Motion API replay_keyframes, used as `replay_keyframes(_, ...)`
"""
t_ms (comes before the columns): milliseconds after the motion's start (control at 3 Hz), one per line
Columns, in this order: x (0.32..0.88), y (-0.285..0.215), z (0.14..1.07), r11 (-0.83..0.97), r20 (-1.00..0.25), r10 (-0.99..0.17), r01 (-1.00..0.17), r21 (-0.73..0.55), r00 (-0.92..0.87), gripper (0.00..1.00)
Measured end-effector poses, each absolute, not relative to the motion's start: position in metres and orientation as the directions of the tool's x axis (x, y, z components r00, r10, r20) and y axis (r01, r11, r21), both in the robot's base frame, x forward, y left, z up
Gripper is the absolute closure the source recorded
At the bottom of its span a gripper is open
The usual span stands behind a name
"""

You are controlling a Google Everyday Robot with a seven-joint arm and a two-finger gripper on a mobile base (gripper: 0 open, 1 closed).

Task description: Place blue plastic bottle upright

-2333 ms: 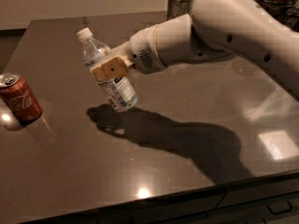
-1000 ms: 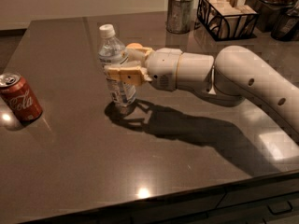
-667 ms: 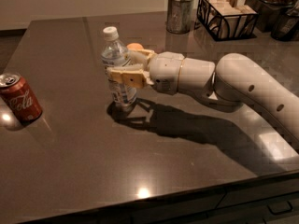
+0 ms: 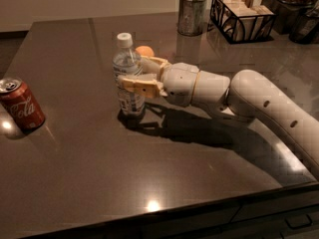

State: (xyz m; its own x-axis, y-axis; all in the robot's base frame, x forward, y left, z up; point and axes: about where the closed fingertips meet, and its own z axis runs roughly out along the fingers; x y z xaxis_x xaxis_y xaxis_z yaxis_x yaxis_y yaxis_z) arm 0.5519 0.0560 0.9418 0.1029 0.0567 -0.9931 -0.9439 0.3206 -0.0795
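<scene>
The blue plastic bottle [image 4: 126,59] is clear and bluish with a white cap and a white label. It stands upright, its base on or just above the dark table [image 4: 99,163], left of centre. My gripper [image 4: 132,71] reaches in from the right and is opening around the bottle's middle. One tan finger [image 4: 142,85] crosses its front and the other finger [image 4: 155,62] lies behind it. The white arm [image 4: 249,98] stretches off to the right edge.
A red cola can [image 4: 21,106] stands at the left edge. A small orange round thing [image 4: 145,50] lies just behind the bottle. At the back right are a metal cup [image 4: 191,16], a black wire basket [image 4: 242,17] and dark containers [image 4: 294,6].
The bottle was held tilted in the air; it has been turned upright and lowered toward the table. Over the last second it drifted slightly right and nearer with the gripper.
</scene>
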Motion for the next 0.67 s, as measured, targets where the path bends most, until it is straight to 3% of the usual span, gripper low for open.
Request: replay_keyframes(667,0.5517,0.0582,0.9380,0.324,-0.993,0.059,-0.943,-0.079,0.103,0.16)
